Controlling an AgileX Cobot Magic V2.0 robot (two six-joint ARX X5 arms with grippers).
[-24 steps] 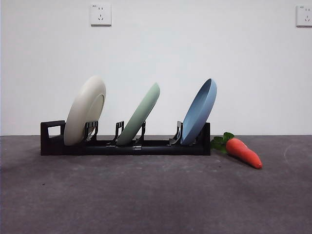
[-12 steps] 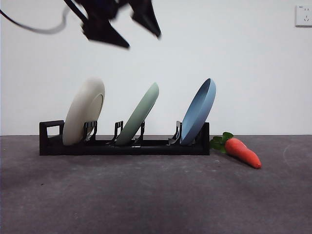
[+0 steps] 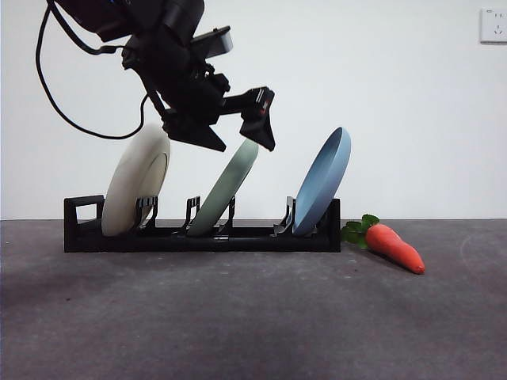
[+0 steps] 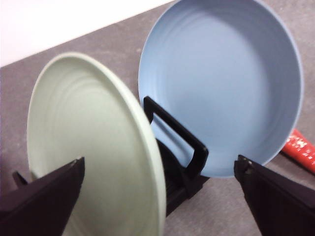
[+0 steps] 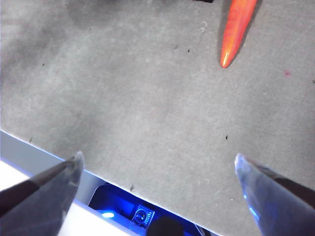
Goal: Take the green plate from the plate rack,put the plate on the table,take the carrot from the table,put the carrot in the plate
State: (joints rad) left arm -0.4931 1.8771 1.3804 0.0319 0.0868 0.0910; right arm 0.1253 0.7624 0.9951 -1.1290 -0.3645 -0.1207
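The bare dark counter [image 3: 253, 317] fills the foreground. Beyond it stands the plate rack [image 3: 202, 236], the landmark here. The carrot [image 3: 394, 246] lies on the counter just past the rack's end that has no handle, leaves toward the rack. It looks light and rigid, probably smooth, so a hold across its thick middle seems safest.

In the rack, 3 plates lean the same way: a cream plate [image 3: 136, 191] by the handle end, the green plate [image 3: 225, 190] in the middle slot, a blue plate [image 3: 322, 181] at the far end. The green plate appears thin, stiff and light, with a matte rim that should give fair grip; its upper rim is the free part to pinch, lifting along the slot's tilt.

Above the rack's middle, the left gripper [image 3: 238, 136] hangs with jaws spread wide, straddling that upper rim, not closed on it. The right gripper [image 5: 156, 169] waits wide apart over the counter, off the rack's carrot end.
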